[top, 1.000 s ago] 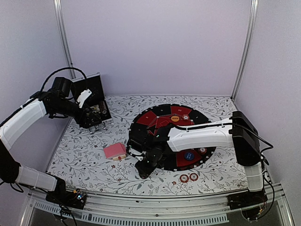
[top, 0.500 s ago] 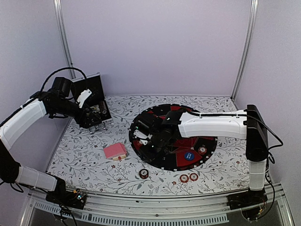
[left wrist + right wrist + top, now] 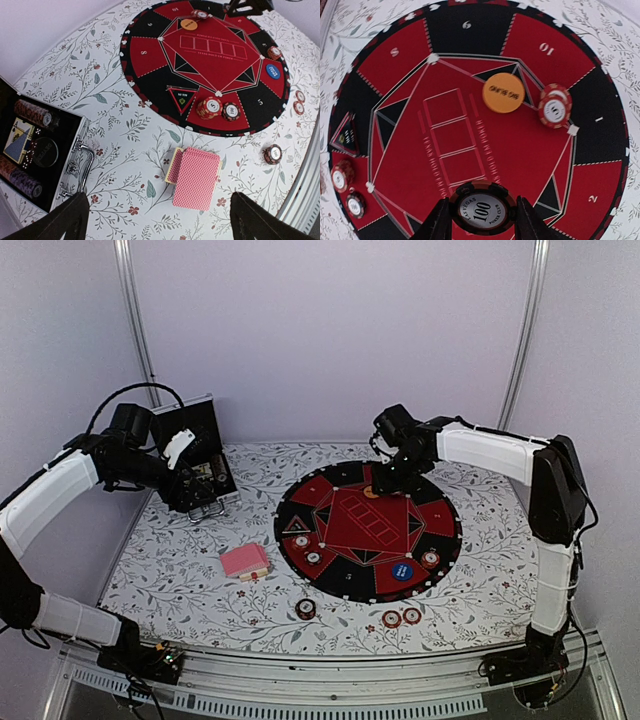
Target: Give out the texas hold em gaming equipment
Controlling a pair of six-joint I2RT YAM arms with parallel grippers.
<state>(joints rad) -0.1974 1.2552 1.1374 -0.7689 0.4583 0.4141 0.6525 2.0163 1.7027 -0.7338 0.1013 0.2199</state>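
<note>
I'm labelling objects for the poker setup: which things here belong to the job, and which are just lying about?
Job: pink-backed cards; chips on mat; dark chip in right gripper; orange disc; blue disc.
Lying about: black case; floral tablecloth.

Bench (image 3: 115,95) cover matt, floral-printed, cloth-like; round play mat (image 3: 455,125) matt red and black; brown chip (image 3: 482,209) at lower centre smooth, glossy plastic; case handle (image 3: 89,162) bright polished metal.
</note>
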